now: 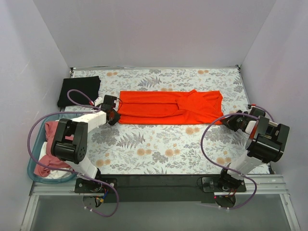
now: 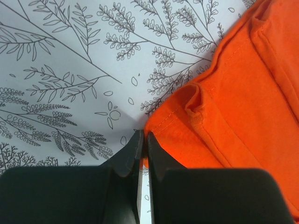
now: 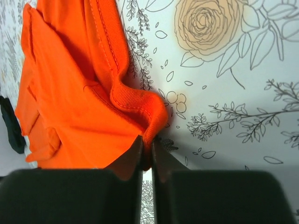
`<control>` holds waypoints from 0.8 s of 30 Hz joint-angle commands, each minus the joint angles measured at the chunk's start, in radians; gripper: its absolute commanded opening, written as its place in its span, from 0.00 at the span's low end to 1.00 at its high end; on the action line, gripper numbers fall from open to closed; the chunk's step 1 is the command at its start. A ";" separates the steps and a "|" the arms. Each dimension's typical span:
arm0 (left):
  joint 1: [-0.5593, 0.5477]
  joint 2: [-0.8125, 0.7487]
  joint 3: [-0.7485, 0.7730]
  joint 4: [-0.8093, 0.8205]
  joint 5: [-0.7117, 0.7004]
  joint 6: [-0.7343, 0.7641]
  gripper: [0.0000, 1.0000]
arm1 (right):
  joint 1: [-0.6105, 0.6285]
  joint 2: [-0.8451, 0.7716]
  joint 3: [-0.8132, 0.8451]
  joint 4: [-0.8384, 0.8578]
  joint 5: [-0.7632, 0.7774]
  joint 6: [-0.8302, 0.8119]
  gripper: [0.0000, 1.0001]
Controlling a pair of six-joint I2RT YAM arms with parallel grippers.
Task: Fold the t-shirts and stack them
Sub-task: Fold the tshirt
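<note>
At the two ends of the orange-red t-shirt, clamped by the left gripper and the right gripper, the near edge should be lifted evenly and kept taut

No legible text, label, brand, number or sign anywhere.

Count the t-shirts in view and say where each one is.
4: orange-red t-shirt spread across the middle of the table; black t-shirt folded at the far left corner; pink t-shirt and white t-shirt bunched in the teal basket, which may hide more.
</note>
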 commanded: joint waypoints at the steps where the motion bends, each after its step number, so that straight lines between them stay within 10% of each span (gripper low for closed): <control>1: 0.014 0.059 0.006 -0.100 -0.037 0.015 0.00 | -0.015 0.034 0.041 -0.026 0.055 -0.043 0.05; 17: 0.017 -0.295 -0.181 -0.416 0.006 -0.031 0.00 | -0.049 -0.227 -0.060 -0.407 0.314 -0.122 0.01; 24: 0.017 -0.334 -0.180 -0.444 0.031 -0.020 0.25 | -0.049 -0.320 -0.069 -0.449 0.305 -0.145 0.38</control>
